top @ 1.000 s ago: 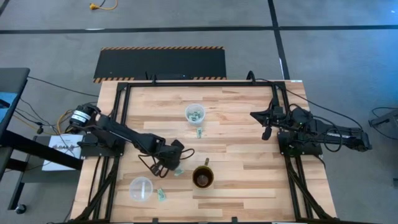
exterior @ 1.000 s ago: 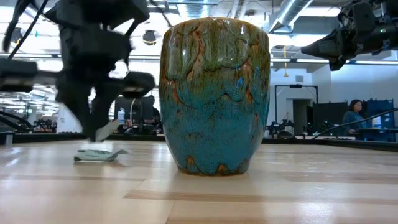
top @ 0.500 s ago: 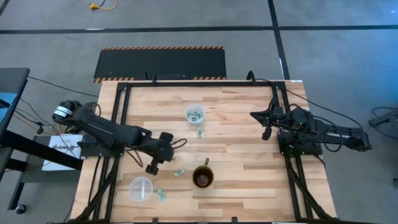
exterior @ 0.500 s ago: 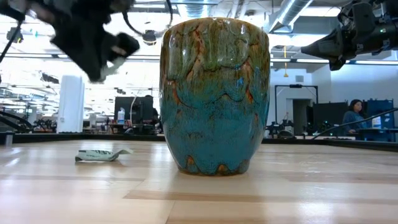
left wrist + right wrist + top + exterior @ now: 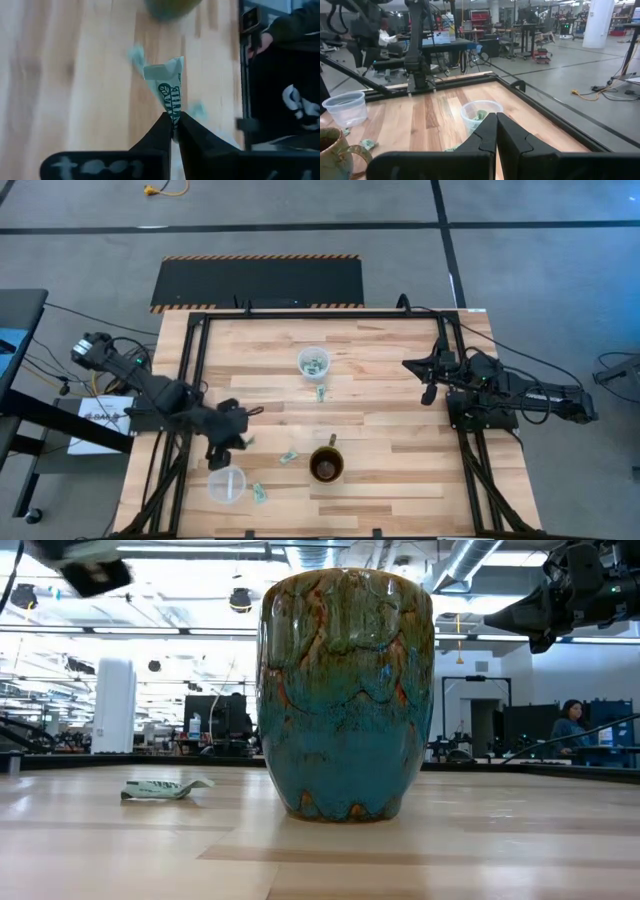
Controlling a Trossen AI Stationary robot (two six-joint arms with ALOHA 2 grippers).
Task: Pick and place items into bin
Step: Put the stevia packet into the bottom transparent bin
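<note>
The items are small pale green-and-white wrapper pieces. My left gripper [image 5: 238, 443] is shut on one piece [image 5: 167, 85], above the table near the clear cup [image 5: 227, 483] at the near left. It shows blurred at the top left of the low view [image 5: 90, 575]. Other pieces lie flat on the table: one [image 5: 288, 457] left of the mug, also in the low view [image 5: 165, 788], one [image 5: 260, 493] beside the near cup, and one [image 5: 321, 393] by the far cup. My right gripper [image 5: 496, 122] is shut and empty, raised at the table's right side [image 5: 427, 385]. My left gripper pinches the wrapper piece by its narrow end [image 5: 173, 116] between its two fingertips. The rest of the piece stands out past the fingertips, widening to a folded white end [image 5: 162, 70]. It is lifted clear of the table.
A brown-and-teal glazed mug [image 5: 326, 465] stands near the table's middle front and fills the low view [image 5: 345, 690]. A second clear cup [image 5: 314, 362] holding green pieces stands farther back and shows in the right wrist view [image 5: 480, 115]. People are in the room beyond [image 5: 572, 725].
My left gripper has risen from the table beside the mug and swung toward the table's left edge, up to the near clear cup, carrying one wrapper piece. The piece left of the mug has stayed where it lay.
</note>
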